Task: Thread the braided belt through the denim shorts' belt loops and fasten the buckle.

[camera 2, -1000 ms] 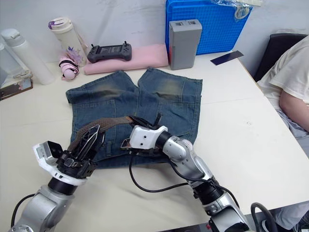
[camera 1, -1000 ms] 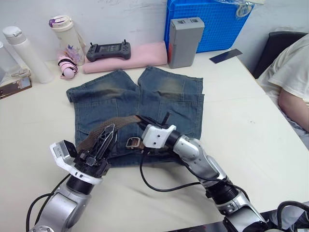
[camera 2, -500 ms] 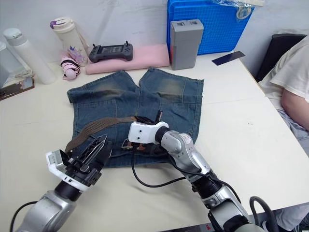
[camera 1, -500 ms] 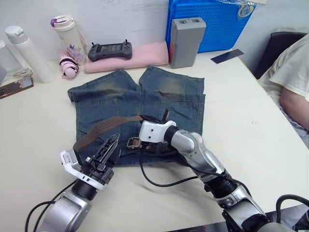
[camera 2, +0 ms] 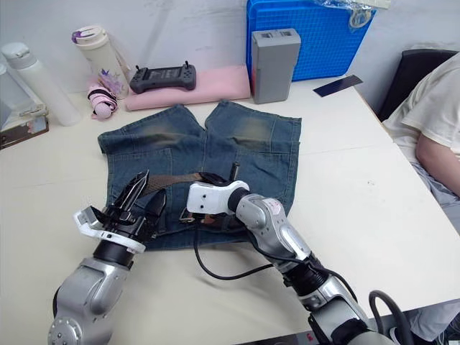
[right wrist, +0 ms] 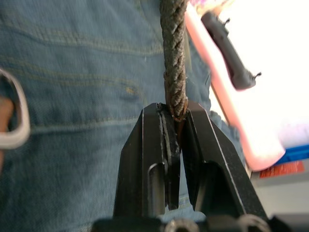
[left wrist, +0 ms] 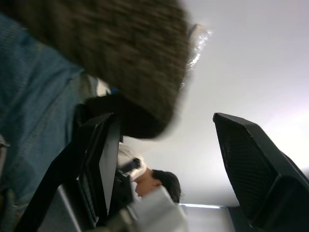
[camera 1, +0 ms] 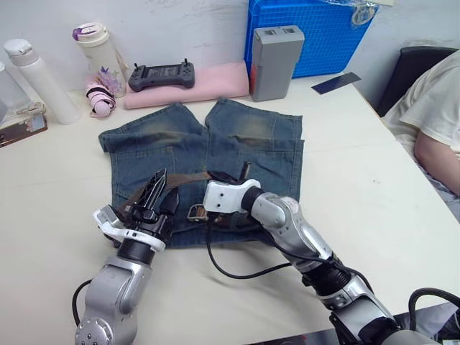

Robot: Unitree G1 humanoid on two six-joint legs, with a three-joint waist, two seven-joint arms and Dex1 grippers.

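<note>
Gripping braided belt (right wrist: 175, 72), left gripper (camera 1: 159, 195) lowered

Bright even light; L wrist view blurred.

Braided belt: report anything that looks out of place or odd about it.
The braided belt arches up off the denim shorts instead of lying along the waistband. The right gripper pinches it edge-on, and the buckle lies loose, unfastened. The left gripper is open beside the belt.
</note>
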